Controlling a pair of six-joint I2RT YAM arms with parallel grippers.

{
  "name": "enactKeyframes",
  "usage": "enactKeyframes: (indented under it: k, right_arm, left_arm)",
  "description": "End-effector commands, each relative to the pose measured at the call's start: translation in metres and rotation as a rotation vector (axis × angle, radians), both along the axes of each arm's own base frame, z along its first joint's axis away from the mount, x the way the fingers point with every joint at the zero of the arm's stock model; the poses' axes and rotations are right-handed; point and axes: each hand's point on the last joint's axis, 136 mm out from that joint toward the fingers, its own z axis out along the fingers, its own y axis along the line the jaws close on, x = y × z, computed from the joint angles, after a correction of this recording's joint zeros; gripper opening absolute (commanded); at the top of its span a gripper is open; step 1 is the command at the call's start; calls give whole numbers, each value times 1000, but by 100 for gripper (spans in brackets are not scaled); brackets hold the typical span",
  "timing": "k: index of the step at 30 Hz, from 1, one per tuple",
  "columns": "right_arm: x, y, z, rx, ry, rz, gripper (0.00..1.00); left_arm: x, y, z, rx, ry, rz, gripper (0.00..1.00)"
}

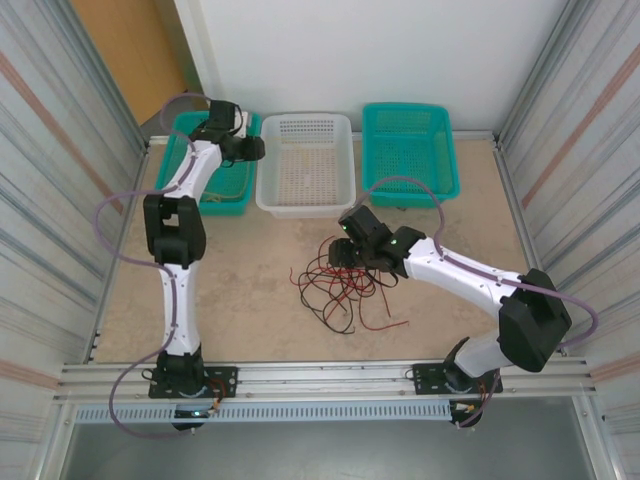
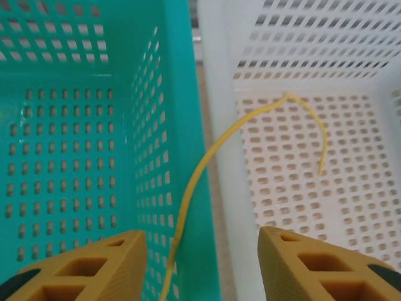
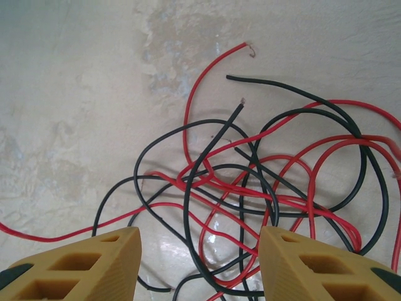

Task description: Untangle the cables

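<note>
- Table: three baskets stand along the far edge, a white basket in the middle with a teal basket on its left and a second teal basket on its right.
- Cables, main bundle: red and black strands lie knotted on the bare table in front of the white basket, with loops crossing many times over.
- Cables, stray one: a yellow cable has its free end on the white basket's floor. It arcs over the rim where the white and left teal baskets meet. I cannot tell where its near end goes.
- Right gripper: hovers just above the knot, fingers partly spread, nothing between them.
- Left gripper: sits over the wall between the two baskets, fingers partly spread. The yellow cable passes through the gap nearer the left finger, unclamped.
- Risk 1: the right fingers closing where the strands cross would likely pinch several at once. A pull would then tighten the knot or drag the whole bundle.
- Risk 2: the yellow cable is thin and off-centre in the gap, so a closing grip may miss it or nudge it aside.
- Risk 3: lowering the left gripper may strike a basket rim, and the cable could catch in a slot in the mesh.
</note>
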Motion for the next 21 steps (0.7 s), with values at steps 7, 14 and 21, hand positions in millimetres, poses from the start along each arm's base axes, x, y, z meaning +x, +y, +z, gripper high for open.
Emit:
enactKeyframes:
  k: [7, 14, 21]
  right_arm:
    - [3, -2, 1, 29, 7, -28, 51]
    - [7, -6, 7, 33, -1, -39, 50]
    - [7, -6, 7, 26, 5, -33, 49]
  left_arm:
    - [9, 13, 12, -41, -21, -14, 49]
    - [12, 12, -3, -60, -2, -25, 44]
    - [21, 9, -4, -86, -14, -22, 39]
